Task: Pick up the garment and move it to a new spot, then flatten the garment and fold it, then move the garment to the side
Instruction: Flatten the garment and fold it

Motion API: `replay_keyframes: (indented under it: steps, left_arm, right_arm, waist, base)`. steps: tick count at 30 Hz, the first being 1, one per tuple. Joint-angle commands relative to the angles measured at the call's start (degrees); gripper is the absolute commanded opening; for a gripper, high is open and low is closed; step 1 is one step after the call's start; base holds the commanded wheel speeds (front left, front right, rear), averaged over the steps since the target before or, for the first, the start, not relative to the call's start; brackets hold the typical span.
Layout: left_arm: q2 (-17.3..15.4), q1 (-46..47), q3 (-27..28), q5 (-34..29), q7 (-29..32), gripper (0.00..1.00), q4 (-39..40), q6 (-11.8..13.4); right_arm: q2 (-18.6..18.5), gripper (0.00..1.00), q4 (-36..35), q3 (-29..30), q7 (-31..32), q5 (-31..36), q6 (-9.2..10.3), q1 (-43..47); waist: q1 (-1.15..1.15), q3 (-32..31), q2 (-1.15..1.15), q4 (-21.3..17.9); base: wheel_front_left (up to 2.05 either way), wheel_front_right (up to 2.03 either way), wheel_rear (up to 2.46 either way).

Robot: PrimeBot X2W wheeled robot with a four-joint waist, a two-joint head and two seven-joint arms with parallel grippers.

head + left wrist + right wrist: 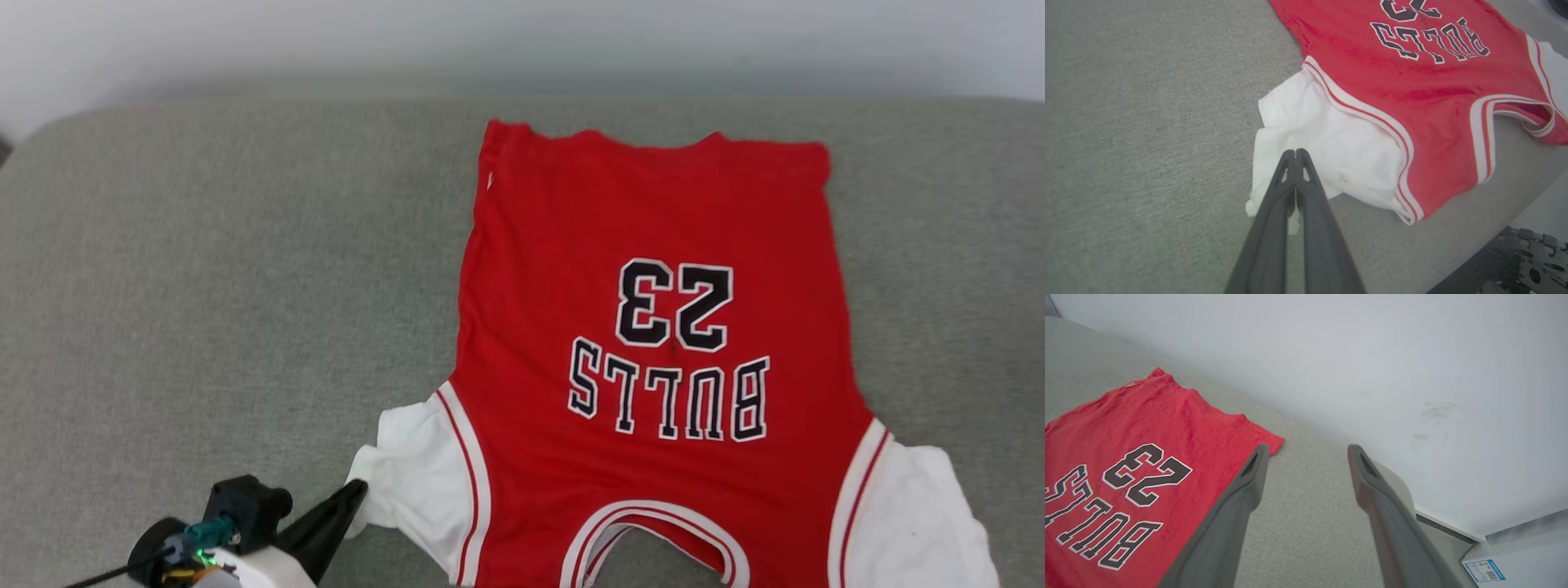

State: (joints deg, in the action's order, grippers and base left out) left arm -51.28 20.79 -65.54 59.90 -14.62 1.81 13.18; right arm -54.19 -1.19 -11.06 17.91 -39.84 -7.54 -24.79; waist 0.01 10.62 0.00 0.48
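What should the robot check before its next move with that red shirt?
1. Grip: left gripper shut on the white sleeve of the shirt: ok.
2. Free hand: right gripper open, holding nothing: ok.
3. Red body of the shirt lying flat: ok.
4. Gripped sleeve smooth: not ok, it is bunched.
5. Bare cushion to the robot's left of the shirt: ok.
6. Underside free of folds: cannot tell.
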Motion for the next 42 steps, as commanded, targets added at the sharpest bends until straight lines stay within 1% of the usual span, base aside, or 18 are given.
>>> replay_keyframes:
  steps: [1,3,8,10,13,16,19,22,24,26,31,33,34,37,40,41,42]
  left_arm:
    - [0.0,1.5,0.4,-0.7,0.1,0.00,0.3,0.2]
    - [0.0,3.0,0.7,-1.9,0.2,0.00,1.0,0.4]
    - [0.7,6.4,1.2,-4.5,0.5,0.00,2.4,0.4]
    - [1.1,7.9,1.3,-5.6,0.6,0.00,2.9,0.4]
    - [1.7,9.4,1.5,-7.1,0.5,0.00,3.3,0.7]
    - [2.5,11.0,1.7,-8.6,0.4,0.00,4.1,1.0]
    - [3.2,12.7,1.7,-10.2,0.4,0.00,5.1,1.1]
    - [3.9,13.8,2.0,-11.3,0.4,0.00,5.9,1.5]
    - [4.2,14.4,2.0,-12.0,0.4,0.00,6.2,1.9]
    - [4.6,14.9,2.0,-12.7,0.6,0.00,6.4,2.3]
    - [4.7,15.1,1.9,-13.3,0.8,0.00,6.6,3.1]
    - [4.4,15.2,1.8,-13.7,0.9,0.00,6.4,3.5]
    - [4.2,15.2,1.7,-13.9,1.0,0.00,6.3,3.6]
    - [4.1,14.7,1.7,-13.4,0.9,0.00,6.5,3.3]
    - [3.5,13.9,1.6,-13.4,0.8,0.00,6.4,3.6]
    - [3.4,13.5,1.8,-13.1,0.7,0.00,6.4,3.7]
    - [3.3,13.1,1.7,-13.0,0.7,0.00,6.3,3.8]
  right_arm:
    - [0.6,1.00,0.2,-0.3,2.6,-0.3,0.09,-3.2]
    - [1.1,1.00,1.7,-1.4,9.3,-0.6,0.09,-8.7]
    - [3.8,1.00,6.4,-4.8,28.6,-1.8,0.09,-22.0]
    - [3.5,1.00,8.1,-6.4,36.4,-1.4,0.09,-26.2]
    - [4.8,1.00,10.5,-8.2,45.8,-0.5,0.08,-31.6]
    - [6.4,1.00,13.5,-7.3,52.3,0.6,0.09,-36.0]
    - [7.8,1.00,17.0,-5.0,56.2,3.2,0.09,-39.7]
    - [9.8,1.00,19.5,-3.0,58.3,6.1,0.08,-41.4]
    - [10.2,1.00,20.6,-1.6,58.5,8.1,0.08,-41.5]
    - [11.8,1.00,22.1,0.6,57.8,9.1,0.08,-40.4]
    - [14.7,1.00,23.6,1.8,56.3,10.3,0.07,-34.3]
    - [15.1,1.00,23.3,1.7,55.8,10.4,0.07,-32.8]
    - [15.2,0.00,22.9,2.1,55.1,10.2,0.07,-32.9]
    - [14.7,0.00,21.8,2.2,53.9,10.7,0.07,-33.6]
    - [12.7,0.00,20.1,1.5,51.5,11.5,0.09,-35.3]
    - [12.3,0.00,19.3,0.5,50.7,11.2,0.08,-35.6]
    - [12.7,0.00,19.0,0.3,49.4,10.0,0.08,-35.8]
  waist:
    - [-0.01,3.9,0.00,2.5]
    - [-0.01,6.2,0.00,3.7]
    - [-0.01,11.8,0.00,6.9]
    - [-0.01,14.2,0.00,8.3]
    - [-0.01,17.4,0.00,9.6]
    - [-0.01,20.8,0.00,11.0]
    - [-0.01,24.0,0.00,12.6]
    - [-0.01,26.8,0.00,13.8]
    - [-0.01,28.2,0.00,14.4]
    - [-0.01,29.3,0.00,14.9]
    - [-0.01,30.1,0.00,14.9]
    - [-0.01,29.5,0.00,14.6]
    - [-0.01,29.0,0.00,14.5]
    - [-0.01,27.7,0.00,14.0]
    - [-0.01,24.9,0.00,13.0]
    - [-0.01,23.8,0.00,12.5]
    - [-0.01,22.6,0.00,12.0]
  base:
    - [0.00,0.00,0.00]
    - [0.00,0.00,0.00]
    - [0.00,0.00,0.00]
    - [0.00,0.00,0.00]
    - [0.00,0.00,0.00]
    - [0.00,0.00,0.00]
    - [0.00,0.00,0.00]
    - [0.00,0.00,0.00]
    - [0.00,0.00,0.00]
    - [0.00,0.00,0.00]
    - [0.00,0.00,0.00]
    - [0.00,0.00,0.00]
    - [0.00,0.00,0.00]
    - [0.00,0.00,0.00]
    - [0.00,0.00,0.00]
    - [0.00,0.00,0.00]
    - [0.00,0.00,0.00]
